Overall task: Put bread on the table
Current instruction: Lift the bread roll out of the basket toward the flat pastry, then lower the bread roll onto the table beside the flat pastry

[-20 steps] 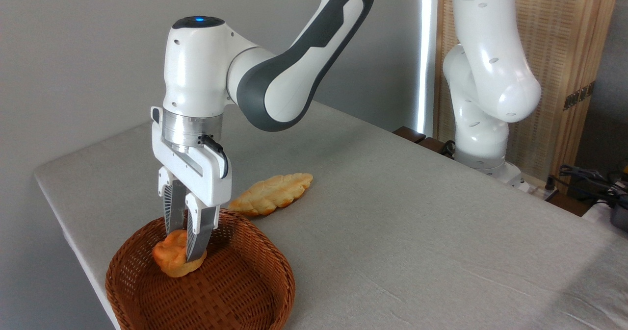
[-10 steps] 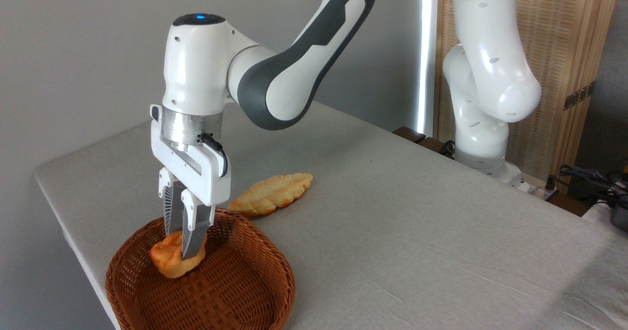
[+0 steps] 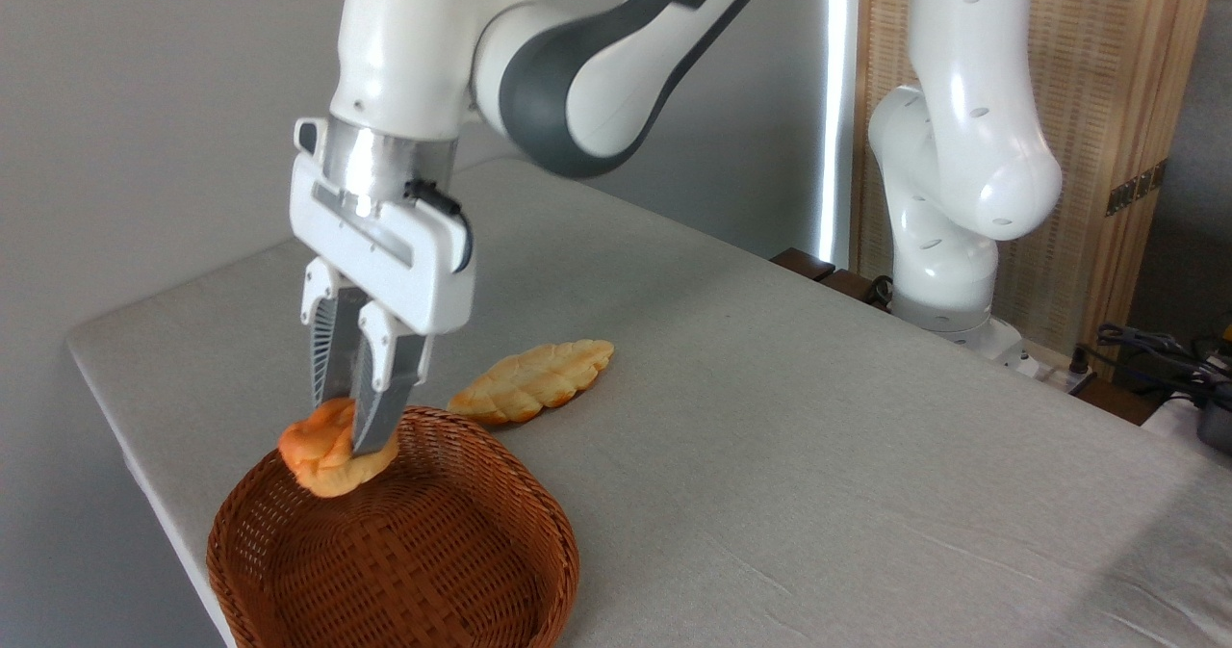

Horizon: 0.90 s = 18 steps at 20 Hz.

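- White two-finger gripper (image 3: 348, 428) is seen pointing down, its fingers pinched on the small orange-golden knotted bun (image 3: 327, 455).
- The bun is held in the air, above the back rim of the round brown wicker basket (image 3: 452, 571).
- A long pale-golden braided loaf (image 3: 532, 380) is laid on the light grey cloth-covered table (image 3: 818, 455), just behind the basket.

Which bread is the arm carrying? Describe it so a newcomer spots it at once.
Start at the round brown wicker basket at the table's near left corner. Just above the basket's far left rim, the gripper has its jaws shut on the bread, a small, lumpy orange-golden bun held clear of the basket floor. Unlike the long, flat, pale braided loaf lying on the cloth behind, it is chunky and roundish.
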Motion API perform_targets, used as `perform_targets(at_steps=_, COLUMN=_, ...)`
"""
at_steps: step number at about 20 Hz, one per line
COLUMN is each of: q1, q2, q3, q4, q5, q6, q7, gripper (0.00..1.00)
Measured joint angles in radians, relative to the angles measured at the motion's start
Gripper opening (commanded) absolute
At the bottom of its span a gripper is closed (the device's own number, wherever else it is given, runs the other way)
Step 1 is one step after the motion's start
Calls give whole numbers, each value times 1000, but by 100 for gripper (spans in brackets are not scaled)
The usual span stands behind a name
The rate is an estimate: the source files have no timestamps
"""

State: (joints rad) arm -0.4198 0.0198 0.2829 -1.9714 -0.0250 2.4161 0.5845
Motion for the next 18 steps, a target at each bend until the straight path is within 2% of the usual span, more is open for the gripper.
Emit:
perform_targets(at_steps=6, q1=2, q2=-128, q3=27, q4=-15, q5=0, q6=-227, q7=8, gripper=56)
perform_targets(at_steps=10, q1=3, q2=-203, q3=47, q4=-38, q5=0, q6=-401, q7=69, gripper=58)
perform_targets(at_steps=12, q1=3, q2=-224, q3=54, q4=-53, q5=0, q6=-466, q7=91, gripper=60)
perform_targets(at_steps=15, q1=3, q2=-239, q3=55, q4=-87, q5=0, q6=-499, q7=102, gripper=61)
perform_targets(at_steps=16, q1=2, q2=-242, q3=55, q4=-108, q5=0, q6=-502, q7=105, gripper=63)
perform_targets(at_steps=18, q1=2, q2=-243, q3=55, q4=-138, q5=0, q6=-502, q7=112, gripper=86)
